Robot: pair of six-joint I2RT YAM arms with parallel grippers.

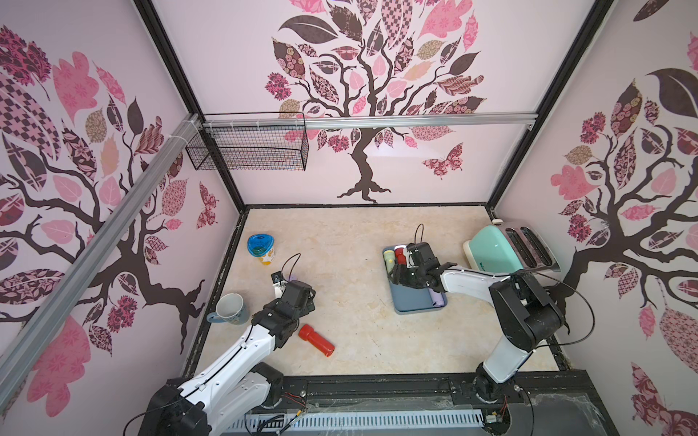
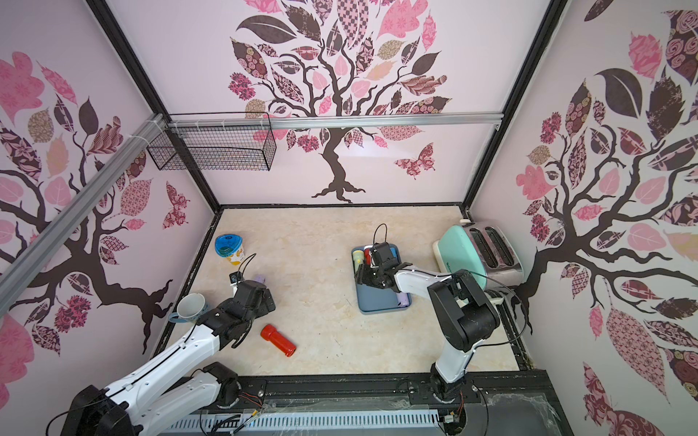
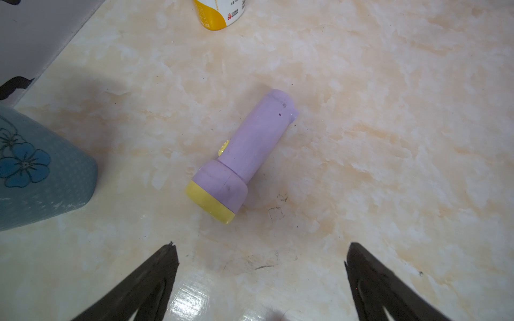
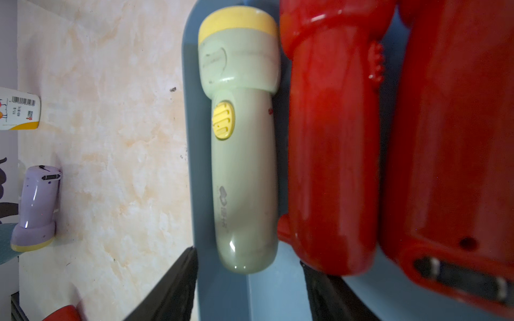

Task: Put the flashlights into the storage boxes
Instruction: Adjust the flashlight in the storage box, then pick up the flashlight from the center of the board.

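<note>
Loose lilac flashlight (image 3: 244,150): lies on its side on the surface (image 1: 359,234), out ahead of the left end effector (image 3: 261,250) and roughly in line with the gap between its fingers. The yellow head is nearer the fingers and the tail points away. It is clear of both fingers. In both top views only a lilac sliver shows past the left wrist, left of frame centre.
Left end effector: jaws spread wide, with nothing between them and nothing touched.
Loose red flashlight (image 1: 316,339): on the surface, lower left of centre in both top views, just beside the left forearm. It is untouched.
Tray (image 1: 406,302): right of centre in both top views, with the right end effector (image 4: 247,255) over its upper half.
Pale green flashlight (image 4: 244,166): lies in the tray along one long rim, yellow head away from the fingers and tail between them.
Right end effector: jaws part open, straddling the pale green flashlight's tail with a strip of gap on each side. No grip is seen. One finger is over the tray rim.
Red flashlight A (image 4: 331,152): in the tray, alongside the pale green flashlight and touching it near the tail.
Red flashlight B (image 4: 450,139): in the tray, on the far side of red flashlight A.
Stowed lilac flashlight (image 1: 436,300): at the tray's lower right corner, partly under the right arm.
Bystanders: mug (image 1: 230,307), jar (image 1: 260,247), toaster (image 1: 494,249).
</note>
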